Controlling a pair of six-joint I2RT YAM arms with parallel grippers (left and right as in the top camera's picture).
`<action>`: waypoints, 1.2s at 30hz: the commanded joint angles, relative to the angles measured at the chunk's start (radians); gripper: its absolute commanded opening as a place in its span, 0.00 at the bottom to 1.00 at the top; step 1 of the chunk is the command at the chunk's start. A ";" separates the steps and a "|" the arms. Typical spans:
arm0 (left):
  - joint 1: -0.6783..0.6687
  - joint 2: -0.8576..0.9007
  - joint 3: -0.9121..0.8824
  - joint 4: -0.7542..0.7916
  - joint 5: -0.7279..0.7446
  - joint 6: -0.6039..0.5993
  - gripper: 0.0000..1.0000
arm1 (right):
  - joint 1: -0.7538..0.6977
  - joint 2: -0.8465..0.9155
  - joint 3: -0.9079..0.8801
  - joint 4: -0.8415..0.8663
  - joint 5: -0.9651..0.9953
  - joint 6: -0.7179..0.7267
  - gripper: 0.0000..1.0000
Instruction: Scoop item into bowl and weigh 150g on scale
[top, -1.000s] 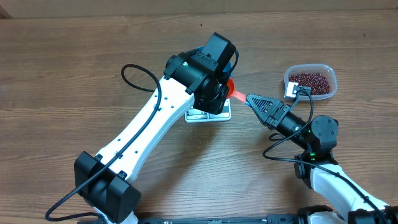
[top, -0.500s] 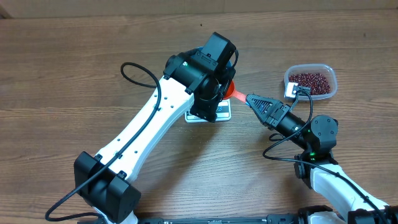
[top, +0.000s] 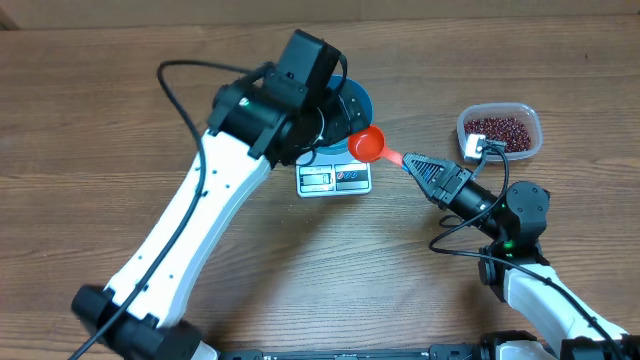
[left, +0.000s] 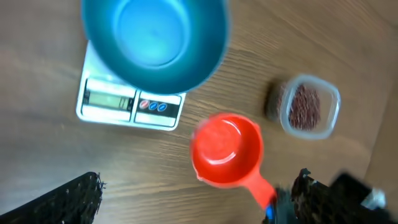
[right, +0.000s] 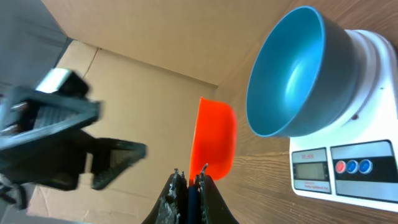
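The right fingers (right: 171, 193) are pressed together on the thin handle of an orange-red scoop (right: 214, 140). Only the end of the handle is buried between them. From the right wrist the scoop is seen edge-on, so its hollow cannot be made out there. The left wrist view looks down into it and shows plain red plastic, though that picture is soft with blur.

The left fingers (left: 68, 199) stand spread wide with nothing between them. Only their dark tips show, at the lower corners of the left wrist view. From overhead they cannot be seen at all, because the left arm (top: 200, 200) covers them.

The same arm hides most of the blue bowl (top: 355, 105), leaving only a sliver of rim in sight. The bowl sits on the white scale (top: 335, 178), which rests on the wooden worktop (top: 100, 100). Both wrist views look into the bowl, where only bare blue shows.

The scale's grey display faces the near edge, and its digits are too small to read. The scoop's cup hovers just beside the bowl, over the corner of the scale.

The beans (top: 497, 130) lie heaped in a clear tub (top: 527, 118) on the worktop, well apart from the scale, on the robot's right.
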 joint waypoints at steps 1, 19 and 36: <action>0.002 -0.047 0.026 -0.003 0.025 0.286 1.00 | -0.017 -0.048 0.027 -0.056 -0.020 -0.067 0.04; 0.003 -0.055 0.026 -0.099 -0.008 0.505 1.00 | -0.035 -0.364 0.241 -0.883 0.185 -0.456 0.04; 0.003 -0.043 0.022 -0.119 -0.023 0.667 0.04 | -0.035 -0.569 0.334 -1.322 0.655 -0.549 0.04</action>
